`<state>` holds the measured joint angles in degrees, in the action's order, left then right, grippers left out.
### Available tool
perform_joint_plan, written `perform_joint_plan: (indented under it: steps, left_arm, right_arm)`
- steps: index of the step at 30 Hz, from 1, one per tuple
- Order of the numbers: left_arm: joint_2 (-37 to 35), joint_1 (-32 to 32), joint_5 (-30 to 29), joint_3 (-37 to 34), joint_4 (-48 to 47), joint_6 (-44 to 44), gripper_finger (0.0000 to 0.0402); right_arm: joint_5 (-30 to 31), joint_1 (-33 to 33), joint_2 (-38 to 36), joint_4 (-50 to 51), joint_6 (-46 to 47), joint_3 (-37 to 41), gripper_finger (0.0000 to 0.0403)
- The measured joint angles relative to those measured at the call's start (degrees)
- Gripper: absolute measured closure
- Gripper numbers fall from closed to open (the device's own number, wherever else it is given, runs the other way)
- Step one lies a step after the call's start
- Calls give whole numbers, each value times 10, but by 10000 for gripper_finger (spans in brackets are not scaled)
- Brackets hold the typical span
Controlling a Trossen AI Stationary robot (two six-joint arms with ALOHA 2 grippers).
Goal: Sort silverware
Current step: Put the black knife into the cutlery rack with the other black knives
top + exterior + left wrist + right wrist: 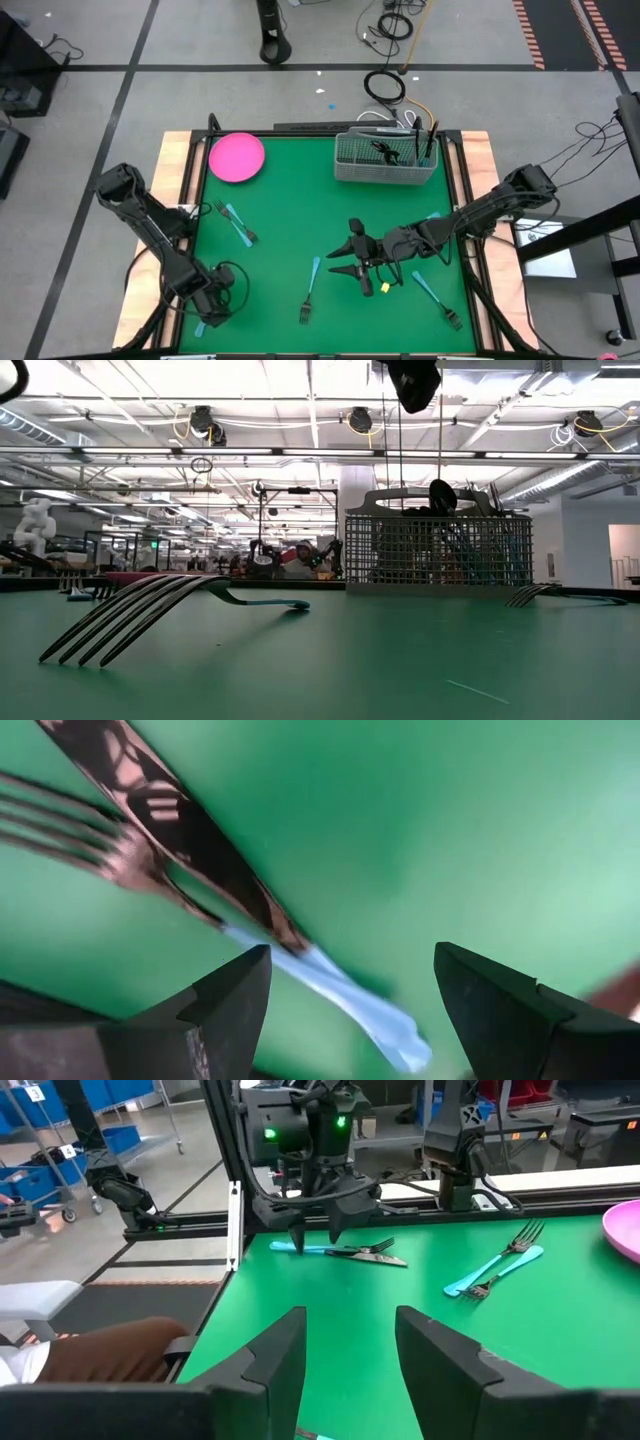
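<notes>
**Watcher:** How much room are you working with?

**Arm:** I am working over a green mat [300, 250] that is fenced by a dark frame, with wooden strips showing along both sides. My left gripper [212, 312] is sitting down in the near left corner, right by the mat's edge. My right gripper [352, 262] is hanging over the middle of the near half, where open green is lying all around it.

**Watcher:** And the fingers?

**Arm:** The left fingers [235, 995] are standing wide apart and gripping nothing. A blue-handled fork and knife [200, 870] are lying crossed on the mat just ahead of them, the blue handle end reaching into the gap between the tips; whether a tip is touching it, I cannot tell. The right fingers [285, 1345] are parted too, with only bare mat between them.

**Watcher:** Where is the rest of the silverware?

**Arm:** Two forks [236, 224] are lying near the pink plate [237, 157], one fork [310, 290] is lying left of my right gripper, another [437, 299] is lying near the right corner, and several pieces are standing in the wire basket [385, 160] at the far edge.

**Watcher:** Your pose?

**Arm:** Both arms are reaching in from the sides, the left one folded low, the right one stretched across toward the centre.
</notes>
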<state>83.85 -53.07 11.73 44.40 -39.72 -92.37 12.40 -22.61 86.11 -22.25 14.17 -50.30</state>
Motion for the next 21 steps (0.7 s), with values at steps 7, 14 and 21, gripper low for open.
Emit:
perform_joint_plan:
  steps: [7,14,21]
  left_arm:
    - [0,-16,5,44,2,-10,118]
    - [0,-75,14,56,3,-137,118]
    - [-1,-111,15,56,16,-152,138]
  right_arm:
    - [0,0,14,-1,8,0,259]
    - [-2,-2,21,3,34,1,259]
    - [-2,-8,21,2,42,1,259]
